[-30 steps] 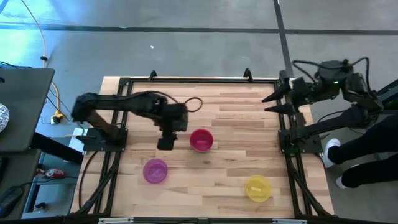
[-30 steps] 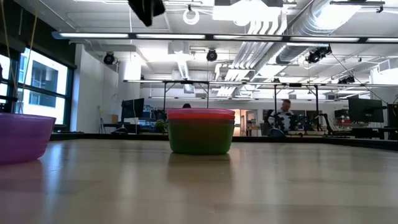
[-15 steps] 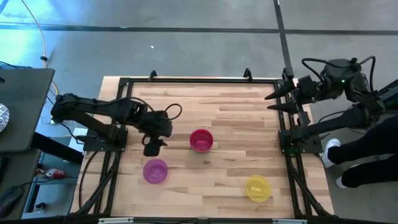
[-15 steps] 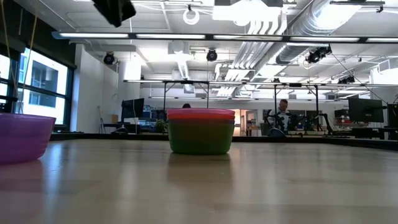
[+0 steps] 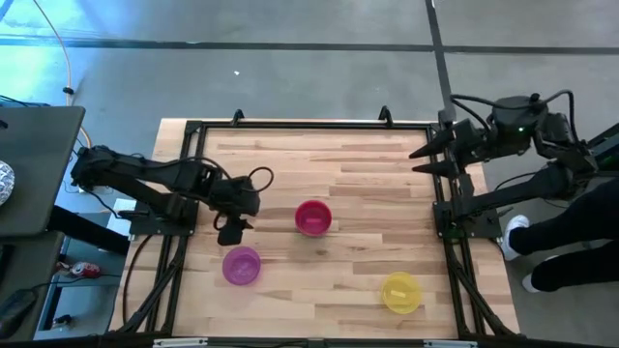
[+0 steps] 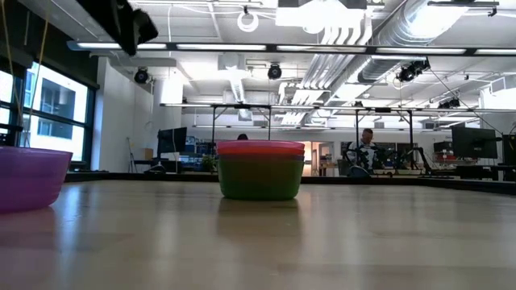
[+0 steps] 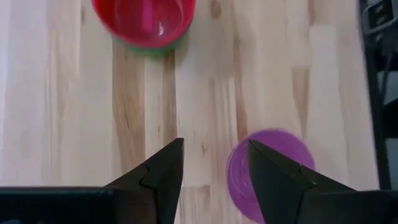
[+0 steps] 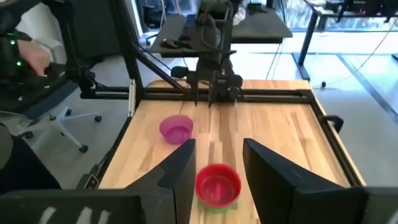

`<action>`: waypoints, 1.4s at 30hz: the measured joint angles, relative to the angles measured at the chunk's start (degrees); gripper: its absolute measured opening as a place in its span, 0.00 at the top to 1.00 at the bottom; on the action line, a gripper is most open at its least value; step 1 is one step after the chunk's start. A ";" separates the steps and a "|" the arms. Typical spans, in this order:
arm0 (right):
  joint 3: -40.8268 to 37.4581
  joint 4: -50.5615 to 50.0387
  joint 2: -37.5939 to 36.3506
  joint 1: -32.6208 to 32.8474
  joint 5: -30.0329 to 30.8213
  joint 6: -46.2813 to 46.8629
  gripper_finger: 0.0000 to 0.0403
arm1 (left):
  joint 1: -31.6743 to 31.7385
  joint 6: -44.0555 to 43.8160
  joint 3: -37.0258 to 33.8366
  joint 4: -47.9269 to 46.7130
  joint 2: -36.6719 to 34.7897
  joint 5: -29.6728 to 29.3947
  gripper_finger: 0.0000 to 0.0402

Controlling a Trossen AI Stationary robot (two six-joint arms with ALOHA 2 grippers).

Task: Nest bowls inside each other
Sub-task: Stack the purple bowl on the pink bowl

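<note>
Wooden table [image 5: 358,164] held a stack [image 5: 312,217] at centre, purple bowl [image 5: 241,265] at 7 o'clock, yellow bowl [image 5: 400,292] at 5. Left gripper [image 7: 211,171] hung open above purple; right gripper [image 8: 217,163] waited open at 2. An off-centre descent might tip it.

A nested stack of bowls [image 5: 312,217] sits upright near the centre of the high view, a red bowl [image 6: 260,148] on top and a green bowl [image 6: 260,177] outermost (any others inside cannot be made out). The purple bowl [image 5: 241,265] stands alone at lower left, the yellow bowl [image 5: 400,292] at lower right, both upright and well apart.
</note>
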 joint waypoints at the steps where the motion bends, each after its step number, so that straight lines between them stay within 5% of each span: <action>1: 0.00 -0.20 0.04 0.00 0.20 0.04 0.69 | 0.00 -0.29 -0.97 -0.39 0.00 0.04 0.60; 23: 0.00 -1.09 -0.09 0.00 0.92 -0.06 0.69 | -8.13 -6.55 -14.21 4.35 0.61 3.89 0.60; 42: 0.00 -1.09 -0.10 0.00 0.91 0.52 0.69 | -9.01 -3.87 -14.39 8.78 12.45 4.17 0.60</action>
